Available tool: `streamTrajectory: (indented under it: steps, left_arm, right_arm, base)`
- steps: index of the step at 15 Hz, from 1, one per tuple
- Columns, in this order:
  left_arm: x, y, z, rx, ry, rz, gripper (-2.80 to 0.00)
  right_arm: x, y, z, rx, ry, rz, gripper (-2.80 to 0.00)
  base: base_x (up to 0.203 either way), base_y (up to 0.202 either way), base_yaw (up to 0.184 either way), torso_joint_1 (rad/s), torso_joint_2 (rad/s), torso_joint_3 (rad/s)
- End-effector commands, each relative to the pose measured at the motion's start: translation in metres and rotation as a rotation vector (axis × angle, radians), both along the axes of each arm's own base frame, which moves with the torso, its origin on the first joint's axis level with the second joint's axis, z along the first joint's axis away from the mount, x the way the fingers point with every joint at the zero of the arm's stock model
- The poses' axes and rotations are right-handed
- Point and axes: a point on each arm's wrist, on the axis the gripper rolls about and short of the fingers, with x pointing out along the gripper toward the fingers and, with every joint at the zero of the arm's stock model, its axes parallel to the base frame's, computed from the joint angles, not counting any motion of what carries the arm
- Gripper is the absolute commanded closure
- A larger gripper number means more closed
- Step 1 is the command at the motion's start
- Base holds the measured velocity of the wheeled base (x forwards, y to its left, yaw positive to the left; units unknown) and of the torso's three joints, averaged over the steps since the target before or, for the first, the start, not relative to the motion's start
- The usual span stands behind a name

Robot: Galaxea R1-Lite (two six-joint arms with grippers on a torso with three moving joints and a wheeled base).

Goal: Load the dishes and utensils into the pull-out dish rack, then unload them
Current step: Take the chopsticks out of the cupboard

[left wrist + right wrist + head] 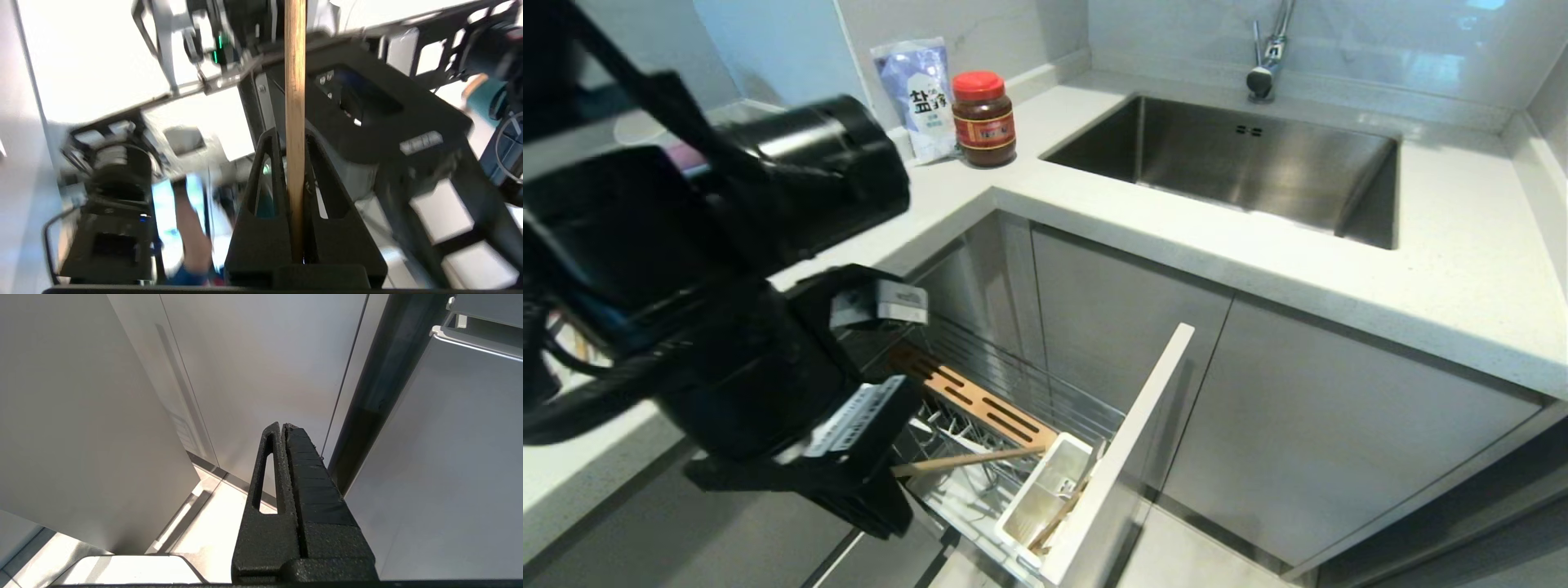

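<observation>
In the left wrist view, the left gripper (295, 139) has its two black fingers (267, 192) pinching a light-brown wooden chopstick (295, 81). The stick runs straight up the middle of the frame and out past the top edge. In the head view the same chopstick (968, 461) juts out from the bulky black arm at lower left. It lies nearly level, its free tip just above the white cutlery box (1045, 490) at bottom centre.

That box sits at the near end of the pull-out dish rack (980, 425), hard against the pale front panel (1131, 457), which stands edge-on across the lower middle. More wooden utensils (1058, 514) lean inside the box. Behind it the slotted wooden bar (980, 404) runs diagonally up toward the arm, with wire tines alongside. To the right of the panel, flat cabinet fronts leave open space.

In the right wrist view the right gripper (284, 428) shows its fingers pressed together on nothing, beside plain cabinet doors, away from the rack.
</observation>
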Motion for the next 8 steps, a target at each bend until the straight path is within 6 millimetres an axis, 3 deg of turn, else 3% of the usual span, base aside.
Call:
streamTrajectory:
  steps: [1, 4, 8]
  left_arm:
    - [-0.039, 0.038, 0.035, -0.125, -0.162, 0.004, 0.00]
    - [-0.066, 0.069, 0.061, -0.283, -0.357, 0.027, 0.00]
    - [-0.085, 0.112, 0.085, -0.383, -0.643, 0.168, 0.00]
  right_arm:
    - [0.000, 0.000, 0.000, 0.000, -0.003, 0.000, 0.00]
    - [0.000, 0.000, 0.000, 0.000, -0.004, 0.001, 0.00]
    - [0.000, 0.000, -0.001, 0.000, -0.003, 0.001, 0.00]
  base:
    - [0.000, 0.000, 0.000, 0.000, 0.00, 0.000]
    - [0.000, 0.000, 0.000, 0.000, 0.00, 0.000]
    - [0.000, 0.000, 0.000, 0.000, 0.00, 0.000]
